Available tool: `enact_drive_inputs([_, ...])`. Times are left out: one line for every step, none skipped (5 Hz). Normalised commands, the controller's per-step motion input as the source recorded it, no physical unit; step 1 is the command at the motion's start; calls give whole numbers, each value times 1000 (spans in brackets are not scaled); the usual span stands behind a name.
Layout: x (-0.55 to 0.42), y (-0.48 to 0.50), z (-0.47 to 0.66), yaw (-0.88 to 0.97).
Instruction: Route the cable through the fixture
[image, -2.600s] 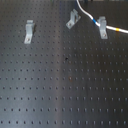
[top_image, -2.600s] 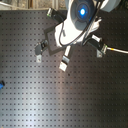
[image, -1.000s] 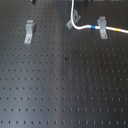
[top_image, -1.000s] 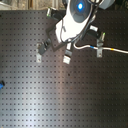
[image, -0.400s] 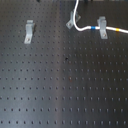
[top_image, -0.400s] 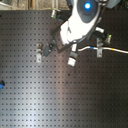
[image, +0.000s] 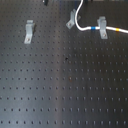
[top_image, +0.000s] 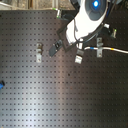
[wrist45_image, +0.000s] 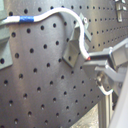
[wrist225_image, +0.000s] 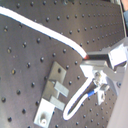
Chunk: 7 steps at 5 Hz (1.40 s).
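Jaws are clenched on the cable (wrist45_image: 55, 11): in both wrist views the white cord ends between the two fingers, and in the second wrist view a loose loop of it (wrist225_image: 80, 100) hangs just beyond them. From the jaws the cable climbs directly to the fixture (wrist45_image: 74, 47), which stands on the table (wrist45_image: 35, 85) just beside the jaws, and it bends beside the forked top of this clip. It does not sit between the two prongs. Further from the jaws the cord carries its blue band (wrist45_image: 24, 20). In the first exterior view the cable comes down from the upper edge, turns in a tight bend touching or almost touching the fixture (image: 71, 20), and then runs away from the jaws across the taller clip (image: 102, 27), with the blue band on the near side of this clip and the yellow band (image: 118, 30) on the far side. The long narrow clip (image: 29, 31) stands well apart from the jaws, with no cord near it. Compared with 2.6 s ago, the cord no longer goes straight from the blue band up to the fixture; it now sags into a bend beside it. In the second exterior view the arm (top_image: 89, 20) has shifted toward the second exterior view's right. All three clips kept their places.
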Motion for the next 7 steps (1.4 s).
enact_drive_inputs([-360,-31,6,91])
enact_drive_inputs([-266,14,-58,234])
enact_drive_inputs([-228,97,-74,257])
enact_drive_inputs([-318,99,-3,220])
enact_drive_inputs([-318,113,15,154])
enact_drive_inputs([-275,170,192,26])
enact_drive_inputs([-40,85,133,-14])
